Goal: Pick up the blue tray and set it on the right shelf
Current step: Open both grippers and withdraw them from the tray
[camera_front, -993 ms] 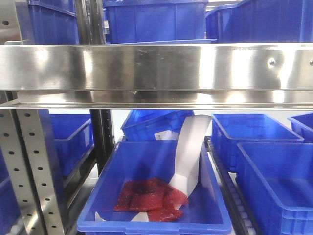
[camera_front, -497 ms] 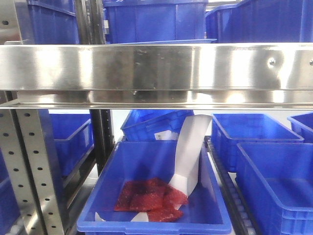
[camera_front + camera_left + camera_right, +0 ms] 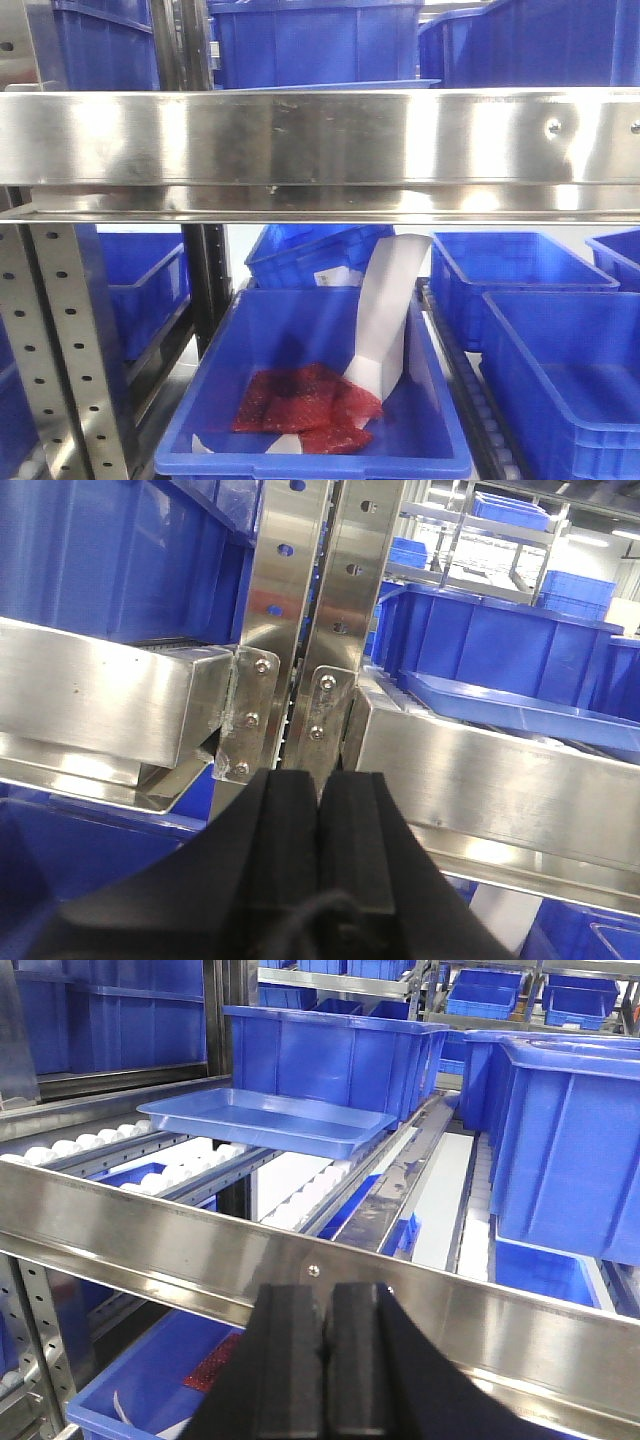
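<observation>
The blue tray (image 3: 268, 1120) sits on the roller lanes of the right shelf (image 3: 420, 1305), in front of a deep blue bin (image 3: 330, 1055), clear of both arms. You've got the left end effector (image 3: 318, 795) with pads pressed together on nothing, facing the grey uprights (image 3: 315, 600). The right end effector (image 3: 327, 1335) is likewise together and empty, just short of the front beam. Versus a second ago the front view has only crept slightly; the lower bin (image 3: 315, 400) with the red sheet (image 3: 305, 400) barely shifted. Read that as placement done, arms backed off.
</observation>
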Robot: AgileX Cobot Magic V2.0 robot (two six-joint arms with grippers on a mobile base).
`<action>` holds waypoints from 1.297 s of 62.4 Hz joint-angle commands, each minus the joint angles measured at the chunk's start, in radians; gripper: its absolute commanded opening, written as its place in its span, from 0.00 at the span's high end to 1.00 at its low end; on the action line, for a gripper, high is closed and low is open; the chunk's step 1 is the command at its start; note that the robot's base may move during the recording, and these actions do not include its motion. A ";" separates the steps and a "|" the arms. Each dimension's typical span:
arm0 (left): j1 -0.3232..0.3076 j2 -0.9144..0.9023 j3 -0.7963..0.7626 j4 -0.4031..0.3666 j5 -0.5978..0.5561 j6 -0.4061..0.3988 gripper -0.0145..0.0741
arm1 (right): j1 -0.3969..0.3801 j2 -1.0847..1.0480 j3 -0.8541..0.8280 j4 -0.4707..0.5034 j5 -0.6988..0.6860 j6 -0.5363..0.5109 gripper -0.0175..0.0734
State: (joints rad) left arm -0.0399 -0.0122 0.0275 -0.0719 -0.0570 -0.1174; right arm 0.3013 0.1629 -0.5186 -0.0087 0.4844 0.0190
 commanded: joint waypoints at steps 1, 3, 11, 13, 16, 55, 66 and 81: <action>0.002 -0.014 0.032 -0.004 -0.092 -0.005 0.89 | 0.000 0.014 -0.023 -0.010 -0.088 -0.004 0.74; 0.002 -0.014 0.032 -0.004 -0.092 -0.005 0.89 | 0.000 0.014 -0.023 -0.010 -0.088 -0.004 0.74; 0.002 -0.014 0.032 -0.004 -0.092 -0.005 0.89 | 0.000 0.014 -0.023 -0.010 -0.088 -0.004 0.74; 0.002 -0.014 0.032 -0.004 -0.092 -0.005 0.89 | 0.000 0.014 -0.023 -0.010 -0.088 -0.004 0.74; 0.002 -0.014 0.032 -0.004 -0.092 -0.005 0.89 | 0.000 0.014 -0.023 -0.010 -0.088 -0.004 0.74; 0.002 -0.014 0.032 -0.004 -0.092 -0.005 0.89 | -0.395 -0.183 0.426 0.050 -0.461 -0.006 0.74; 0.002 -0.013 0.032 -0.004 -0.092 -0.005 0.89 | -0.410 -0.194 0.524 0.051 -0.533 -0.006 0.74; 0.002 -0.013 0.032 -0.004 -0.092 -0.005 0.89 | -0.410 -0.194 0.524 0.051 -0.540 -0.006 0.74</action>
State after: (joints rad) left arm -0.0399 -0.0122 0.0275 -0.0719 -0.0590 -0.1174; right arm -0.1013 -0.0108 0.0294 0.0367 0.0442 0.0168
